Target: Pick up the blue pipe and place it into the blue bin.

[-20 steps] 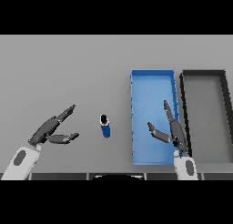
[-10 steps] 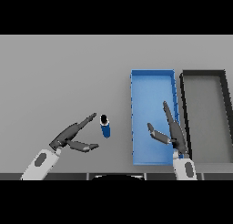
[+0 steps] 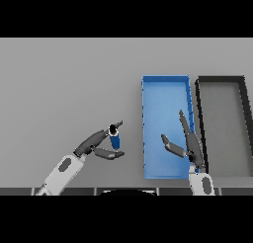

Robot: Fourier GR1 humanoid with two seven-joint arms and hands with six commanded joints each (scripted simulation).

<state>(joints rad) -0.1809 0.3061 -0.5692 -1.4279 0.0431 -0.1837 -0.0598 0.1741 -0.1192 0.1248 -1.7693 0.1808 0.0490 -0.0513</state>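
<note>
Since 0.5 s ago, left hand [image 3: 94,146] has closed in on the blue pipe [image 3: 114,138], which stands upright on the table [image 3: 64,89] between its spread fingers and thumb. Right hand [image 3: 190,145] hovers open over the blue bin [image 3: 165,84].

L hand [image 3: 97,146] fingers open around upright blue pipe [image 3: 114,138]; R hand [image 3: 188,144] over blue bin [image 3: 163,96].
</note>
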